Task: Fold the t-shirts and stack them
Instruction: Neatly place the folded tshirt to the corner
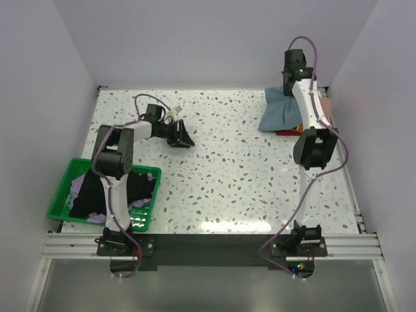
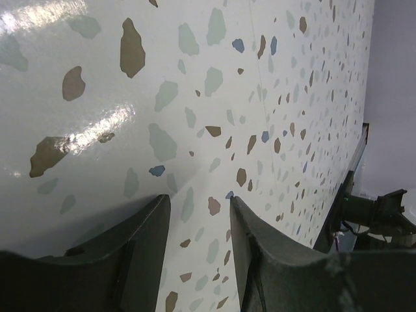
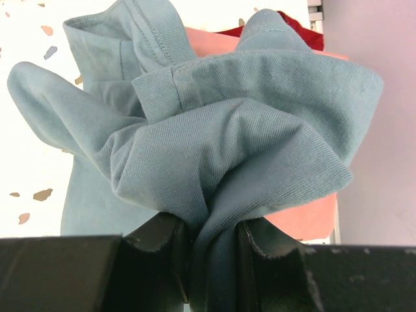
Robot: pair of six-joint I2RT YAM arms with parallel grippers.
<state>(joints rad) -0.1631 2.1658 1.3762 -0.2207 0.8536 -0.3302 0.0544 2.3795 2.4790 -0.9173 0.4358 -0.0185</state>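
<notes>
Tabletop (image 1: 227, 169) of speckled stone pattern spreads wide and bare between the two arms. At its near left corner sits a green basket (image 1: 62, 195) with a black shirt (image 1: 88, 192) and a lavender shirt (image 1: 140, 203) heaped loosely inside, not yet folded.

At the far right corner lies the pile. A pink shirt (image 3: 305, 218) rests flat on a dark red shirt (image 3: 292, 26), which shows only as an edge beneath it. The grey-blue shirt (image 3: 221, 130) lies over both, its flat part spread towards the table's middle and its far edge gathered into a bunch.

That bunch is pinched in the right gripper (image 3: 211, 231), whose jaws are clenched on a thick fold of the cloth. This gripper stands right above the pile, so the shirt lies just below and ahead of it. Letting go there looks like the likely next move.

The left gripper (image 2: 199, 205) hovers low over bare table, mid-left. Its jaws are parted and hold nothing, and it is well apart from the pile. It is nearer the basket, which sits behind it towards its own base.
</notes>
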